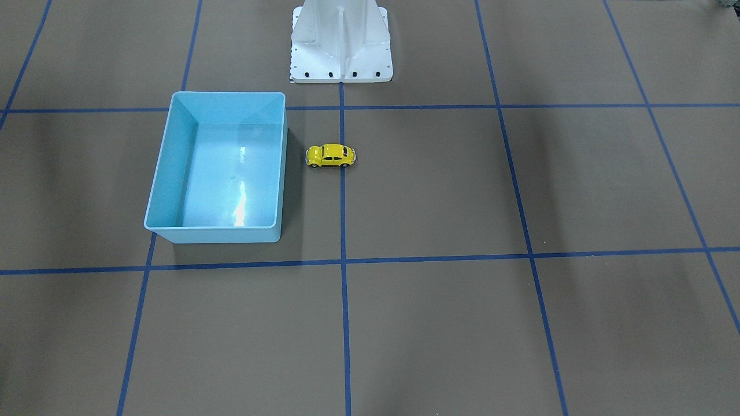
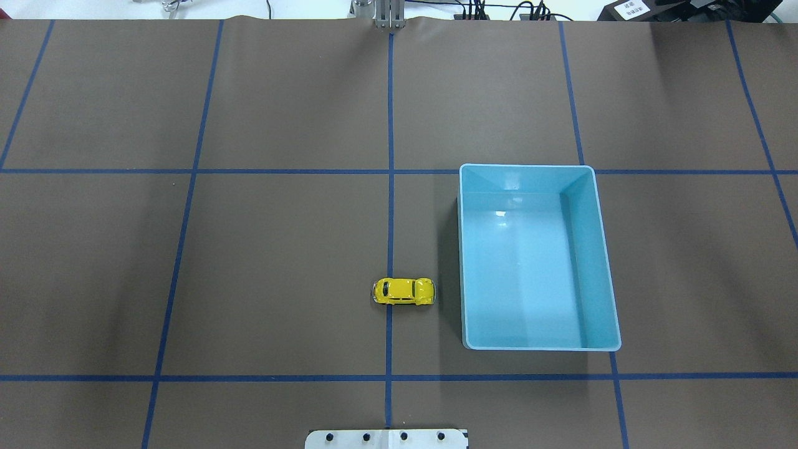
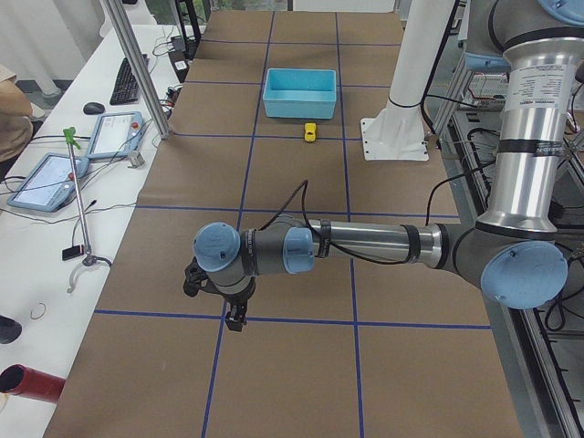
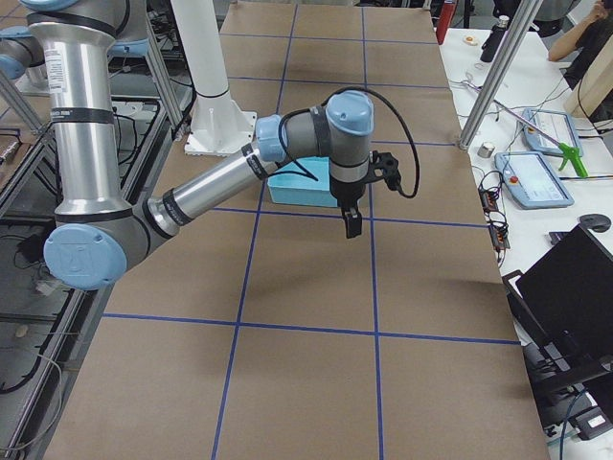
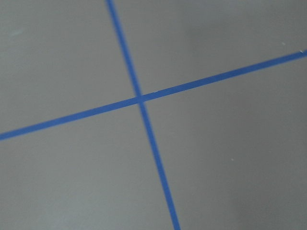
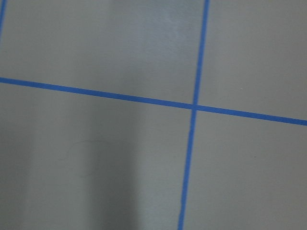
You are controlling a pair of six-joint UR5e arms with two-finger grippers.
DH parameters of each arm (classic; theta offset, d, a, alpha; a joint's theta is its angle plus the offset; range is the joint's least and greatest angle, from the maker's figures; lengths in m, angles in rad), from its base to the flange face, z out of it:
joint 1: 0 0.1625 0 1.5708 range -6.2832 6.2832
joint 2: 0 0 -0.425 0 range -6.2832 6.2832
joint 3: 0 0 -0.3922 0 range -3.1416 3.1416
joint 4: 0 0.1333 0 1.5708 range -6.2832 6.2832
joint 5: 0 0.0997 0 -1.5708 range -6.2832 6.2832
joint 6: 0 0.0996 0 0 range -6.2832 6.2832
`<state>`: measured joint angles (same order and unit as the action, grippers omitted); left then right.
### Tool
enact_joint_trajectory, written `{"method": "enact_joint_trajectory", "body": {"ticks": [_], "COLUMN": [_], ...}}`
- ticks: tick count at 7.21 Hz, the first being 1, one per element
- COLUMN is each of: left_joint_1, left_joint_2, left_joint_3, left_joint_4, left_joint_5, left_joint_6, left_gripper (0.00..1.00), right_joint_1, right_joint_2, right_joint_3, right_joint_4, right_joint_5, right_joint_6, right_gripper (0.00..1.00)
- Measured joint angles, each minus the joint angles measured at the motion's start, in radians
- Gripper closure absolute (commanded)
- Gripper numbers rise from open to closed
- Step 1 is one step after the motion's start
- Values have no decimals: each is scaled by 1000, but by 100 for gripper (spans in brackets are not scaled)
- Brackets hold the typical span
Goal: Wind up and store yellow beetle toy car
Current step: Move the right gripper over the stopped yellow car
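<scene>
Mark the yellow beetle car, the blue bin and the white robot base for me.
yellow beetle toy car (image 2: pixel 402 290), overhead exterior view, on its roof.
light-blue bin (image 2: pixel 530 268), overhead exterior view, on its bare floor.
white robot base (image 1: pixel 370 65), exterior front-facing view, on its foot plate.

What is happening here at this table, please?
Nothing is being handled yet. The yellow beetle toy car stands on its wheels on the table, beside the light-blue bin but apart from it, and the bin is empty. The left gripper and the right gripper hang above the table near its opposite ends, far from the car. Whether they are open cannot be told.
</scene>
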<state>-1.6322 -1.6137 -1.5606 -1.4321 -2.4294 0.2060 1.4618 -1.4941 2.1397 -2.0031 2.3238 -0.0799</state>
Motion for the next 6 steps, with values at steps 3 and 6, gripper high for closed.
{"method": "enact_joint_trajectory", "body": {"ticks": [3,6], "left_joint_1": [-3,-1], "left_joint_2": [31,30], "left_joint_3": [-2,-1], "left_joint_4": [-11,-14], "left_joint_5": [-21,-17], "left_joint_6": [-21,-22], "left_gripper": [0,0], "right_joint_1": [-263,-441], "right_joint_2": [94,344], "right_joint_3": [153,71], "right_joint_4": [-27,-32], "right_joint_5": [-130,-167], "right_joint_6": [-15,-115], "right_gripper": [0,0]}}
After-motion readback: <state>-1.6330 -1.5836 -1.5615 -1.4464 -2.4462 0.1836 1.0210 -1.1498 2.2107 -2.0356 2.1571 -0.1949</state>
